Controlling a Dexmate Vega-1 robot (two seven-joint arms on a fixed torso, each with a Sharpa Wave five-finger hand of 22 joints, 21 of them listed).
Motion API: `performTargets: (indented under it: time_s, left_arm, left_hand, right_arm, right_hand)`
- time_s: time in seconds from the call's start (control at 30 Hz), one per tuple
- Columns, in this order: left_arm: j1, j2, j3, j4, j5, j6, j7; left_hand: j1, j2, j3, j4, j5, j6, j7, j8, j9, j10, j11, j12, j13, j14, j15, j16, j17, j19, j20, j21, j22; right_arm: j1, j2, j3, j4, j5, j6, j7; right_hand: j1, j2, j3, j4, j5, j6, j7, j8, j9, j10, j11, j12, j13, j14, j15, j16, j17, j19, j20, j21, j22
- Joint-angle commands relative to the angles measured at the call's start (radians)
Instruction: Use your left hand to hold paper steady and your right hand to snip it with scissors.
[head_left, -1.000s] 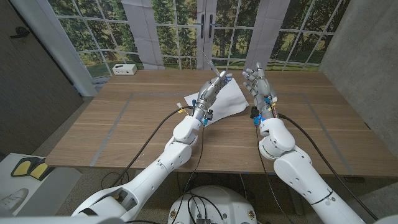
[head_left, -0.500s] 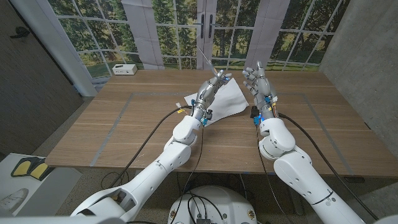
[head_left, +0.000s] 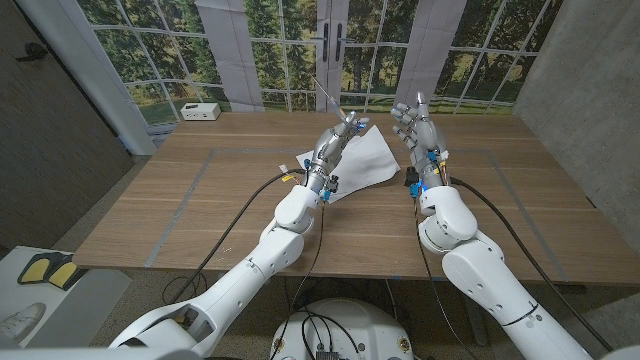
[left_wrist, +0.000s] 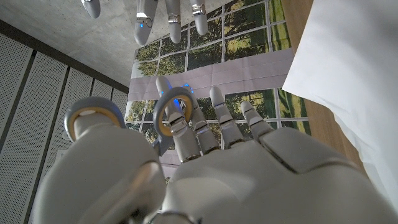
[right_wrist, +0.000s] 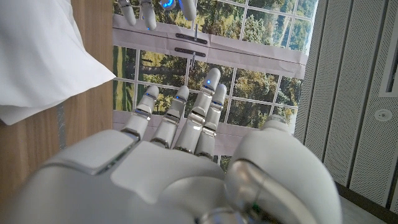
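A white sheet of paper (head_left: 366, 160) lies on the wooden table (head_left: 200, 200) at its middle back. My left hand (head_left: 335, 143) is raised over the sheet's left part and grips the scissors (head_left: 329, 97), whose thin blades point up and away. In the left wrist view grey handle loops (left_wrist: 93, 106) sit at that hand (left_wrist: 249, 174), with the paper (left_wrist: 348, 68) beside it. To the right of the sheet my right hand (head_left: 415, 130) is lifted with its fingers apart and holds nothing. The right wrist view looks over that hand (right_wrist: 174, 162) at the forest-window backdrop, with the paper (right_wrist: 43, 56) at the left.
A small white box (head_left: 200, 111) stands at the table's back left corner. A little white piece on my left arm's cable shows left of the sheet. A forest-window backdrop closes off the far edge. Bare wood spreads left and right of the arms.
My left hand has drifted a little to the left and the scissors' tip has swung up and to the left. The right hand has hardly moved.
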Motion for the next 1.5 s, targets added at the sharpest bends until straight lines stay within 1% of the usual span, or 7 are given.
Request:
performTargets:
  time_s: [0.03,0.23,0.53,0.7,0.87,1.2,1.5]
  left_arm:
    - [0.018,0.037,-0.007,-0.051,0.014,0.028,0.019]
    - [0.031,0.051,-0.008,-0.071,0.02,0.022,0.02]
    - [0.057,0.079,-0.017,-0.116,0.033,0.02,0.031]
    - [0.067,0.09,-0.02,-0.135,0.034,0.024,0.034]
    - [0.077,0.108,-0.021,-0.16,0.032,0.036,0.03]
    - [0.092,0.141,-0.026,-0.203,0.052,0.062,0.041]
    - [0.101,0.155,-0.03,-0.214,0.059,0.084,0.056]
  left_hand:
    - [-0.014,-0.005,-0.02,0.003,0.008,-0.026,0.03,-0.003,0.007,0.013,-0.006,-0.006,-0.009,-0.004,-0.119,-0.01,0.002,-0.002,0.014,-0.006,0.004]
    - [-0.037,-0.011,-0.053,0.009,0.014,-0.05,0.032,-0.01,0.013,-0.003,-0.007,-0.014,-0.016,-0.024,-0.107,-0.024,0.0,-0.009,0.023,-0.011,0.004]
    - [-0.05,-0.011,-0.079,0.012,0.021,-0.062,0.034,-0.012,0.017,-0.016,-0.006,-0.023,-0.026,-0.038,-0.1,-0.035,-0.003,-0.018,0.032,-0.016,0.004]
    - [-0.06,-0.01,-0.097,0.015,0.026,-0.074,0.032,-0.014,0.02,-0.026,-0.002,-0.028,-0.033,-0.046,-0.093,-0.044,-0.007,-0.023,0.039,-0.019,0.005]
    - [-0.068,-0.009,-0.11,0.017,0.029,-0.087,0.036,-0.017,0.022,-0.034,0.001,-0.032,-0.037,-0.052,-0.085,-0.051,-0.011,-0.027,0.042,-0.021,0.005]
    - [-0.087,-0.008,-0.146,0.023,0.039,-0.125,0.039,-0.022,0.027,-0.062,0.017,-0.052,-0.063,-0.066,-0.073,-0.074,-0.025,-0.035,0.053,-0.027,0.005]
    - [-0.102,-0.01,-0.169,0.027,0.046,-0.14,0.046,-0.021,0.03,-0.074,0.024,-0.06,-0.075,-0.075,-0.066,-0.088,-0.034,-0.042,0.061,-0.031,0.005]
  right_arm:
    - [0.023,-0.019,0.008,0.002,0.0,-0.013,0.032]
    - [0.039,-0.038,0.015,0.01,0.004,-0.023,0.055]
    - [0.039,-0.049,0.03,0.011,-0.003,-0.022,0.056]
    - [0.033,-0.053,0.034,0.009,0.001,-0.019,0.061]
    - [0.023,-0.059,0.039,0.008,0.001,-0.013,0.067]
    - [0.009,-0.061,0.046,0.011,0.006,-0.012,0.064]
    - [0.013,-0.064,0.052,0.01,0.004,-0.011,0.065]
  right_hand:
    - [-0.025,-0.002,-0.015,0.01,-0.007,-0.003,0.015,-0.012,0.003,-0.004,0.013,0.002,0.002,-0.01,-0.034,0.006,0.003,-0.001,0.011,-0.003,0.003]
    - [-0.042,-0.007,-0.024,0.016,-0.008,-0.013,0.025,-0.026,0.003,-0.016,0.024,-0.001,0.003,-0.017,-0.019,0.004,0.002,-0.005,0.019,-0.003,0.003]
    - [-0.05,-0.007,-0.03,0.018,-0.007,-0.037,0.032,-0.049,0.003,-0.025,0.027,-0.002,0.005,-0.022,-0.014,0.003,-0.001,-0.007,0.023,-0.003,0.003]
    - [-0.051,-0.007,-0.031,0.018,-0.007,-0.037,0.034,-0.052,0.003,-0.027,0.029,-0.002,0.005,-0.025,-0.013,0.002,-0.002,-0.007,0.023,-0.003,0.003]
    - [-0.054,-0.007,-0.033,0.018,-0.007,-0.041,0.037,-0.062,0.003,-0.034,0.044,-0.003,0.006,-0.03,-0.011,0.0,-0.004,-0.007,0.023,-0.003,0.003]
    - [-0.056,-0.007,-0.036,0.017,-0.006,-0.042,0.042,-0.073,0.003,-0.043,0.047,-0.005,0.007,-0.041,-0.004,-0.003,-0.007,-0.01,0.024,-0.004,0.002]
    - [-0.059,-0.008,-0.039,0.017,-0.006,-0.044,0.041,-0.081,0.003,-0.044,0.05,-0.005,0.006,-0.043,-0.005,-0.003,-0.008,-0.014,0.026,-0.005,0.002]
